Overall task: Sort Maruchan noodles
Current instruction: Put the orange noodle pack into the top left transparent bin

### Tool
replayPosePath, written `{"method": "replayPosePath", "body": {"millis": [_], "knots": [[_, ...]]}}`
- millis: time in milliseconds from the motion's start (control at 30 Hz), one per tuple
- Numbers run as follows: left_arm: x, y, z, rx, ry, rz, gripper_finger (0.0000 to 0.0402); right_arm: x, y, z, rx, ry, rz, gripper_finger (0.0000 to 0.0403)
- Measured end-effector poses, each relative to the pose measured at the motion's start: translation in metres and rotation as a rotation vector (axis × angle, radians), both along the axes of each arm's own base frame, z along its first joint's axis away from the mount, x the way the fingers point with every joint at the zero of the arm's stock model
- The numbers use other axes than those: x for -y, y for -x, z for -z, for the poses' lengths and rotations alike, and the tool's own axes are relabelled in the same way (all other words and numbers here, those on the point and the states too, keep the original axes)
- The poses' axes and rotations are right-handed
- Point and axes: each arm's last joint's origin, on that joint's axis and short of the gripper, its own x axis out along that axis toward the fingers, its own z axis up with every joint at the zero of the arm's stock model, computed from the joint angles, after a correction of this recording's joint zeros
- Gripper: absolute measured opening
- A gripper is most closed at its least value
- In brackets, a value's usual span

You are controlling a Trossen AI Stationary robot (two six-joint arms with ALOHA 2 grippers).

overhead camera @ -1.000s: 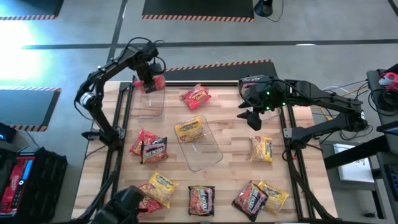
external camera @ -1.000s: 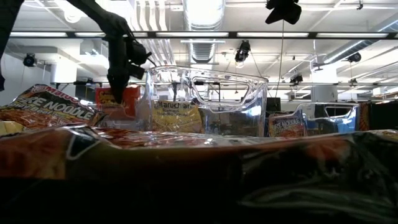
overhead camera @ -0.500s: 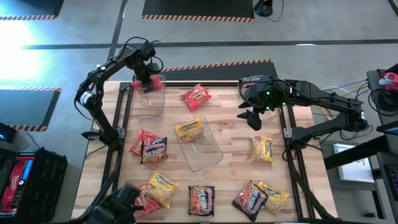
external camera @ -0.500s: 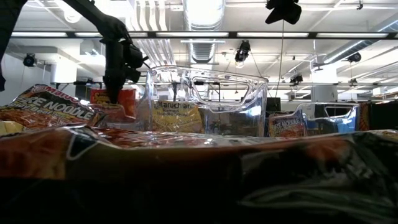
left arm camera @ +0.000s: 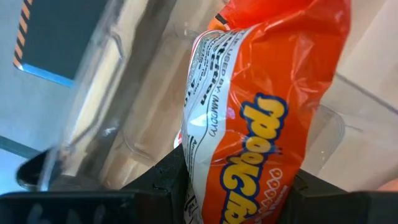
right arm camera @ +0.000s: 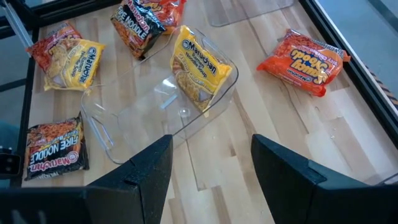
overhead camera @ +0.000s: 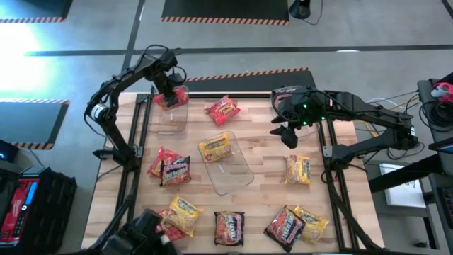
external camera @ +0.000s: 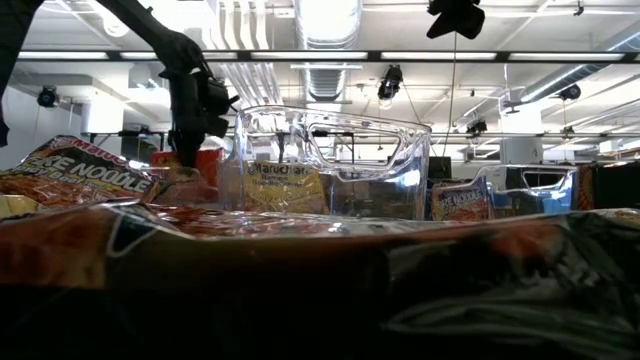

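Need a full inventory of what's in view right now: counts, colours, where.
held red crinkly plastic noodle packet: one, red, over the far-left bin
loose red noodle packets: three it seems, red; far centre, left side, near-left partly under a yellow one
yellow noodle packets: four, yellow; one in the centre bin, one right, two along the near edge
dark noodle packets: three, dark brown with red print; one left, two near edge
clear plastic bins: three, clear; far left, centre and far right
wooden slat table: one, light wood
left gripper: closed on the held red packet, far left
right gripper: open, empty, hovering far right
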Motion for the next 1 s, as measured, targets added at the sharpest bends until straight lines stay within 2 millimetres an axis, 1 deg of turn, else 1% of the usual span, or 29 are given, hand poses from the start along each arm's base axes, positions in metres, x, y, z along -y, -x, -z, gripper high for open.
{"method": "replayPosePath", "body": {"millis": [200, 333, 500, 667, 833, 1000], "knots": [[-0.004, -0.002, 0.015, 0.021, -0.054, 0.007, 0.0120, 0.000, 0.000, 0.000, 0.000, 0.000, 0.000, 0.0206], [-0.007, -0.002, 0.025, 0.004, -0.120, -0.012, 0.0120, 0.000, 0.000, 0.000, 0.000, 0.000, 0.000, 0.0206], [-0.006, 0.000, 0.034, -0.019, -0.133, -0.018, 0.0121, 0.000, 0.000, 0.000, 0.000, 0.000, 0.000, 0.0206], [-0.005, 0.000, 0.041, -0.037, -0.120, -0.016, 0.0144, 0.000, 0.000, 0.000, 0.000, 0.000, 0.000, 0.0206], [-0.006, 0.000, 0.042, -0.050, -0.134, -0.020, 0.0173, 0.000, 0.000, 0.000, 0.000, 0.000, 0.000, 0.0206], [-0.007, 0.000, 0.042, -0.051, -0.136, -0.021, 0.0183, 0.000, 0.000, 0.000, 0.000, 0.000, 0.000, 0.0206]]}}
